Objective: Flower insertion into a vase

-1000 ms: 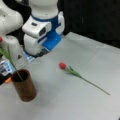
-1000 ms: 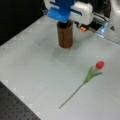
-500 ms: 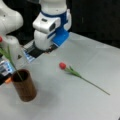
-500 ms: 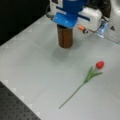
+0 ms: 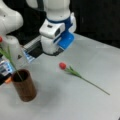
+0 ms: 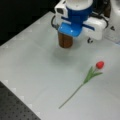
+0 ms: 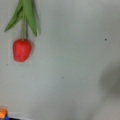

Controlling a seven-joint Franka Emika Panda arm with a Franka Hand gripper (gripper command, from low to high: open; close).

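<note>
A brown vase (image 5: 25,86) stands at a front view's lower left, with one green flower stem (image 5: 10,61) leaning out of it. In a front view the vase (image 6: 65,41) is partly hidden behind my hand. A second flower lies flat on the table, apart from the vase: red bud (image 5: 62,65) and long green stem (image 5: 92,83), also seen as the flower (image 6: 99,65). My gripper (image 5: 53,52) hangs above the table between the vase and this flower, holding nothing. The wrist view shows the lying flower's bud (image 7: 22,50) at the upper left and none of my fingers.
The white arm base (image 5: 10,20) rises at a front view's left, with a blue and orange object (image 5: 6,72) beside the vase. A dark perforated board (image 6: 15,107) borders the table at a front view's bottom left. White equipment (image 6: 113,25) stands at the top right.
My gripper has shifted away from above the vase toward the flower lying on the table. The vase and both flowers have stayed in place.
</note>
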